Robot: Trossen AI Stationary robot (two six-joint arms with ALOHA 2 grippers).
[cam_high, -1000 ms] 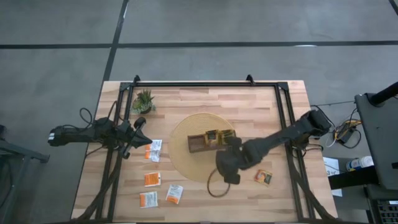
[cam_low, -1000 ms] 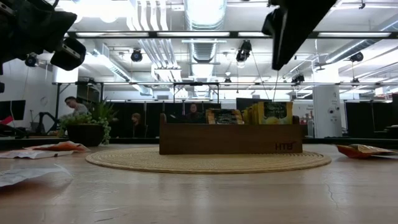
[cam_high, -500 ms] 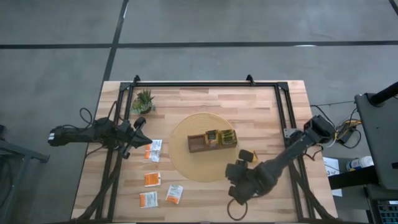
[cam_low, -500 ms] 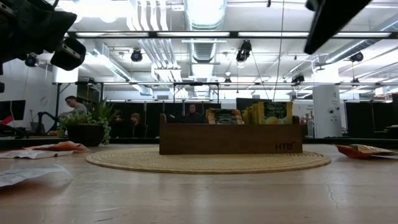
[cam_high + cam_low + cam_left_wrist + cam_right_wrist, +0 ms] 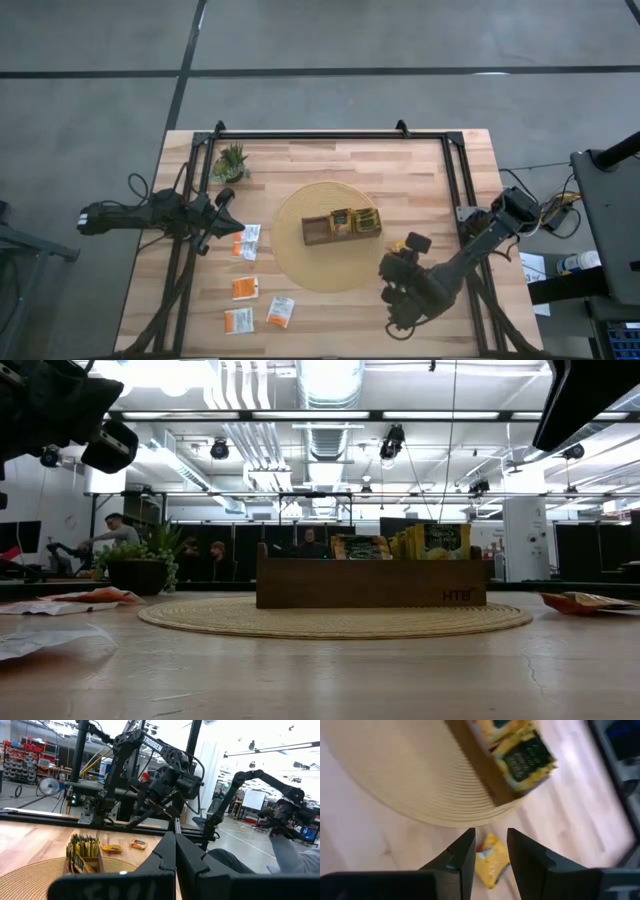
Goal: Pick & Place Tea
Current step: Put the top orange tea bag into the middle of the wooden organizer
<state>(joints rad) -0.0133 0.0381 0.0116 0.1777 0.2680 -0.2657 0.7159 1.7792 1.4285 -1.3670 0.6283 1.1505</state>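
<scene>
Lower right of the overhead frame: the right claw (image 5: 410, 250) hangs over a yellow sachet (image 5: 399, 247) lying flat on the table (image 5: 330, 165), just beside the rim of the round woven mat (image 5: 300, 262). Its own wrist camera shows the two dark fingers (image 5: 465, 852) spread, with the yellow sachet (image 5: 489, 860) in the gap between them and neither finger seen touching it. That straddle suggests the pick-up step of the tea job, though the claw must come down before closing would pinch the packet by its edges. The claw hangs well above the packet.

At the centre of the mat sits the dark wooden tray (image 5: 341, 226), where several filed sachets (image 5: 367, 221) stand on edge in the compartments toward frame right, while its leftmost compartment looks empty. Standing them upright is apparently how the tray packs so many flat packets.

Four loose sachets (image 5: 245, 288), orange and white, lie scattered at lower left of the overhead frame, well apart from the tray and nearer the other arm.

That arm waits at the table's left edge, its left claw (image 5: 222, 212) pressed together and holding nothing, near the potted plant (image 5: 231, 160) at upper left. Parked there, it appears to keep clear of its partner's reach across the mat. A thin, flat packet may slip or buckle if gripped off-centre.
</scene>
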